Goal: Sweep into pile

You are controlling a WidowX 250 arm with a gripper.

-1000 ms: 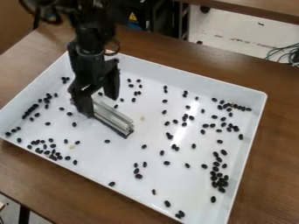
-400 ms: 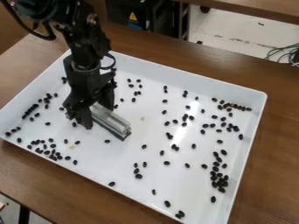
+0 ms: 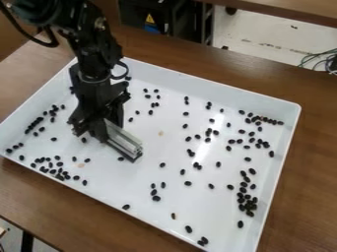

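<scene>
Hand point(image 3: 107, 126), metal bar point(image 3: 123, 141) shifted leftward in view.

Illumination bright across the white tray point(image 3: 181, 206). Narrow glare streak on its floor, viewer's right of the claw point(image 3: 102, 130). Pale shine noted on the metal bar point(image 3: 123, 137) at the claw; background recess point(image 3: 183, 15) above in deep shade

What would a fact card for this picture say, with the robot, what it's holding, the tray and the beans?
Robot: black arm, over the tray's left part
In its jaws: metal bar, dark along the bottom
Tray: white, on a brown table
Beans: black, scattered, some clumped near the edges
One big pile: not yet
</scene>
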